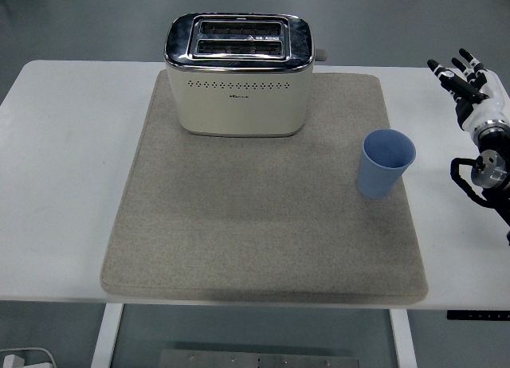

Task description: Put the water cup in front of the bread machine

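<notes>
A light blue water cup [386, 163] stands upright and empty on the right part of a beige mat [263, 217]. The cream and chrome bread machine [237, 74] sits at the mat's far middle, its slots facing up. My right hand [470, 83] hovers at the picture's right edge, well right of the cup and a little farther back, its fingers spread and holding nothing. The left arm does not appear.
The white table [64, 169] carries the mat, with bare strips on both sides. Its near edge runs along the bottom, and a table leg [107, 336] shows below. The grey floor lies beyond the far edge.
</notes>
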Motion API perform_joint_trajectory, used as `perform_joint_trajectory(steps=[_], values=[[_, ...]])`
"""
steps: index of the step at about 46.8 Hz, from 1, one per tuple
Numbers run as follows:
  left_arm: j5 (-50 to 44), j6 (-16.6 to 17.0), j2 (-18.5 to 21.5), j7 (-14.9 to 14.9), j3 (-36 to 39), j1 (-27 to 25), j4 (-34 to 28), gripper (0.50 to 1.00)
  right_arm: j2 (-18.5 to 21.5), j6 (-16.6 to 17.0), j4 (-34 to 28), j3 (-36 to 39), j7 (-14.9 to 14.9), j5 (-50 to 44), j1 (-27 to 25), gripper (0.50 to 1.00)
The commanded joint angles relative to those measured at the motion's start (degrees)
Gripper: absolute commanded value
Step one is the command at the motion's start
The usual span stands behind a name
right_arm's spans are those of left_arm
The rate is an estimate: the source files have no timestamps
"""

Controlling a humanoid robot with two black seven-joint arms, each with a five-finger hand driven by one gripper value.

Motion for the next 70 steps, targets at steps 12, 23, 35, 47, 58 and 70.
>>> perform_joint_trajectory(steps=[12,23,35,47,58,70], values=[[0.06,0.00,0.00,0.00,0.00,0.00,0.00,1.000,-1.76,3.33,2.70,-0.26,11.61,-0.72,-1.13,0.921],[-0.03,0.00,0.00,0.00,0.00,0.00,0.00,1.000,-3.69,3.86,4.10,-2.19,11.62,-5.54,-1.65,0.919],[-0.02,0.00,0.00,0.00,0.00,0.00,0.00,1.000,-13.44,4.82,15.62,-9.75,11.62,-9.86,-3.76,0.919],[0.06,0.00,0.00,0.00,0.00,0.00,0.00,1.000,-22.06,7.38,20.46,-16.52,13.81,-14.51,-4.72,0.921],[0.06,0.00,0.00,0.00,0.00,0.00,0.00,1.000,-29.26,11.15,25.64,-16.79,15.31,-19.53,-9.56,0.921],[0.06,0.00,0.00,0.00,0.00,0.00,0.00,1.000,-37.00,18.80,28.98,-16.88,18.84,-19.53,-14.13,0.921]])
